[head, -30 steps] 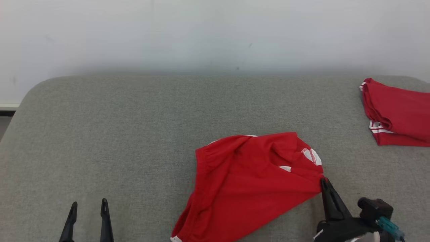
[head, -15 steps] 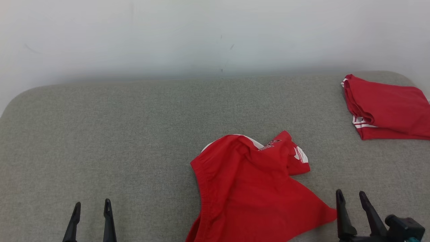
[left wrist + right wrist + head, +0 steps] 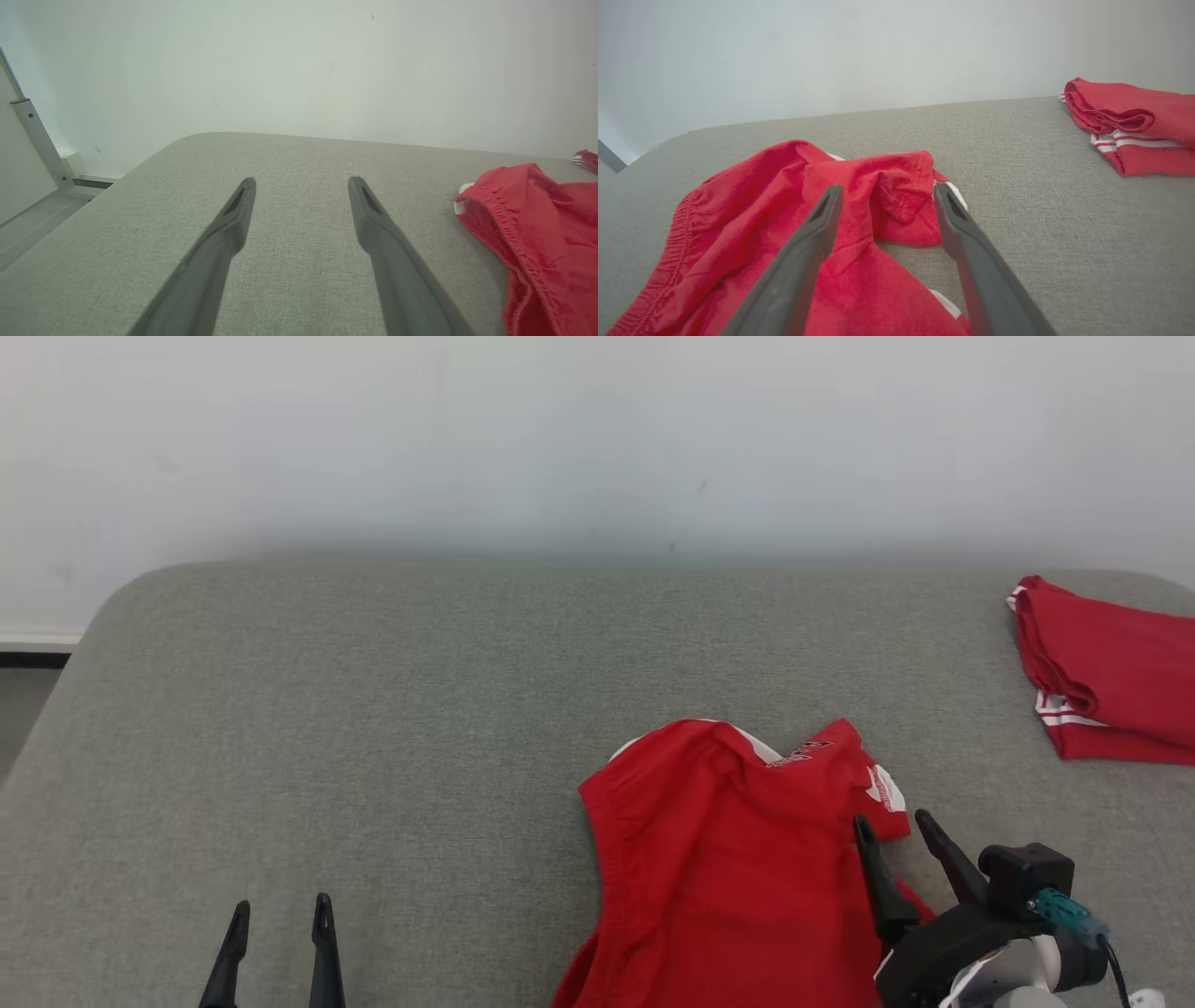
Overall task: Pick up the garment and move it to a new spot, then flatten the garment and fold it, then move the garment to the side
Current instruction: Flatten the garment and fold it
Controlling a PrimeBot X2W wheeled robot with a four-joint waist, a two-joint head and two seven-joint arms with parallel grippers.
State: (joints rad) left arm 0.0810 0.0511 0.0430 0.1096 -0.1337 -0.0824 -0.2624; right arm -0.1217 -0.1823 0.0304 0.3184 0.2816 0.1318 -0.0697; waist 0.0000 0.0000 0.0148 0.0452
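Right wrist view: red shorts point(image 3: 752, 219), crumpled on the grey fabric surface point(image 3: 1017, 210) under the empty, spread right gripper point(image 3: 888, 189) (left gripper point(image 3: 301, 179) likewise spread), are judged light, limp, best pinched at the waistband point(image 3: 686, 210).

No legible text, number or brand is found. The red garment point(image 3: 709, 868) carries a small dark-and-white printed marking point(image 3: 800, 753) on a crumpled fold near its far edge. Beside it is a white patch point(image 3: 882, 789) with red marks. Both are too small and creased to read.
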